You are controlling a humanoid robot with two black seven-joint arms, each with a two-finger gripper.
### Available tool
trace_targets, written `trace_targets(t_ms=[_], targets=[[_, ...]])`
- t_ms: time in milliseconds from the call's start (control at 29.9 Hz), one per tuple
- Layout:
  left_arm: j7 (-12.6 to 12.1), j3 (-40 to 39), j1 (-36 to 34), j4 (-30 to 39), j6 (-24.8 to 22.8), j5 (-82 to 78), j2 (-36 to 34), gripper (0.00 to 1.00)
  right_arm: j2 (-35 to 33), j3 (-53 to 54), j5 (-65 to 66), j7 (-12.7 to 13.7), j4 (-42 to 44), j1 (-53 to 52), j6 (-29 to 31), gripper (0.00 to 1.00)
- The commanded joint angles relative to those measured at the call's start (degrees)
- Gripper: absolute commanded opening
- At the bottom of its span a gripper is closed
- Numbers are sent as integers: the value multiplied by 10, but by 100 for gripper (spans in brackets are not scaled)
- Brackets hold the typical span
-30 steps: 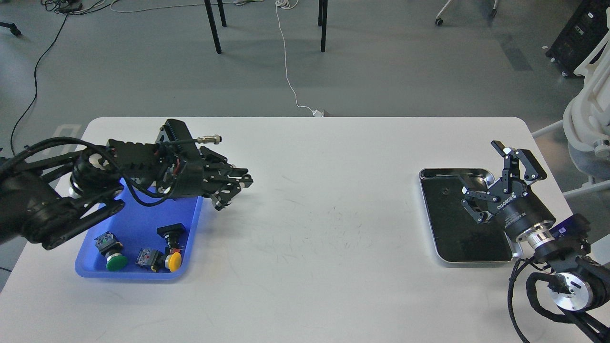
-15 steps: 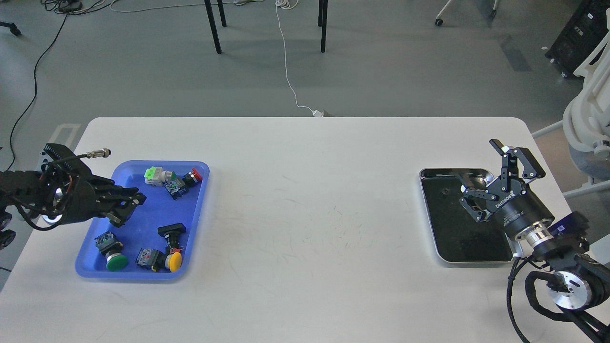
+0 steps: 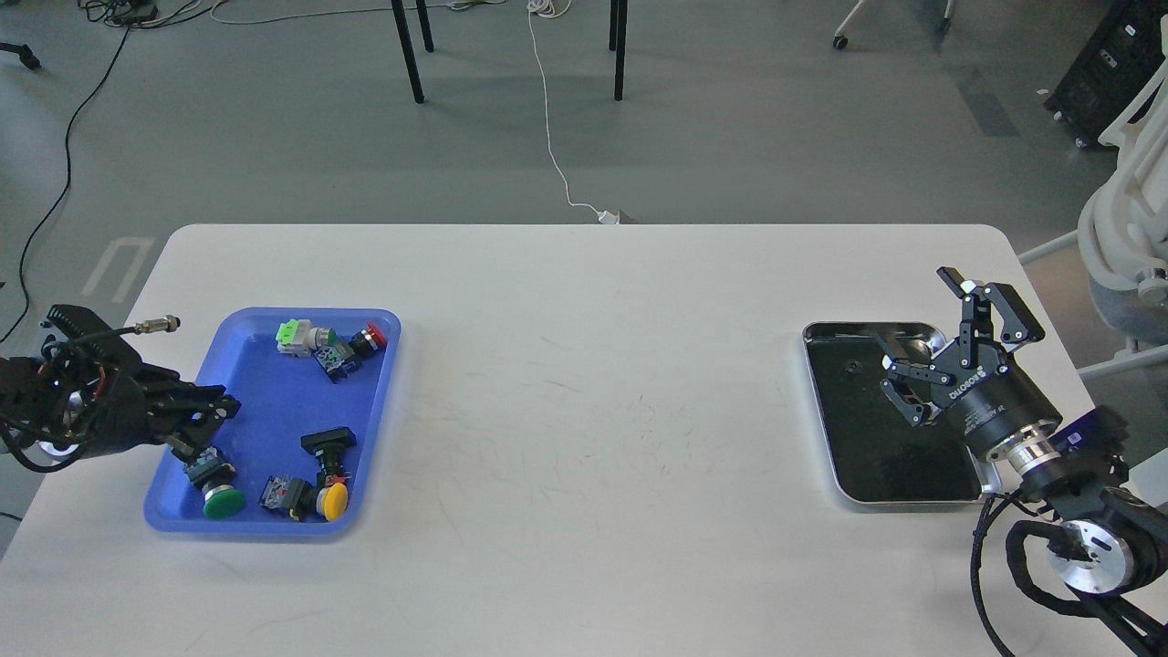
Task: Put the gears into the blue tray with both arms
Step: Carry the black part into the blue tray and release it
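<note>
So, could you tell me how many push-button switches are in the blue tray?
5: green-white and red at the far end; green, yellow, black near. None seem hidden.

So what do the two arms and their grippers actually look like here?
Both are black. The right gripper has linkage fingers, white ROBOTIQ lettering on a round body, a silver wrist ring and black looped cables. The left gripper carries a ribbed black block, thin cables and a silver connector.

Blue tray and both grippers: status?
Left gripper at blue tray left edge, state unclear. Right gripper open over metal tray. One tiny dark speck there, maybe a gear. Switches in blue tray.
</note>
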State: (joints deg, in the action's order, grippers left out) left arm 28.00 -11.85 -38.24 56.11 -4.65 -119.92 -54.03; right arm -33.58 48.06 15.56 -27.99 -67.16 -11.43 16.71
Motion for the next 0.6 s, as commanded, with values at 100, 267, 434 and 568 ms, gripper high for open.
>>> trace_targets(t_ms=[100, 267, 434, 568], targets=[[0, -2, 4, -3, 0, 3, 2, 19, 0, 0, 0, 0, -1, 0, 0, 99], [0, -6, 4, -3, 1, 1, 5, 27, 0, 0, 0, 0, -1, 3, 0, 99], [0, -8, 4, -7, 1, 1, 23, 36, -3, 0, 0, 0, -1, 4, 0, 99], [0, -9, 2, -8, 1, 1, 26, 67, -3, 1, 0, 0, -2, 4, 0, 99]])
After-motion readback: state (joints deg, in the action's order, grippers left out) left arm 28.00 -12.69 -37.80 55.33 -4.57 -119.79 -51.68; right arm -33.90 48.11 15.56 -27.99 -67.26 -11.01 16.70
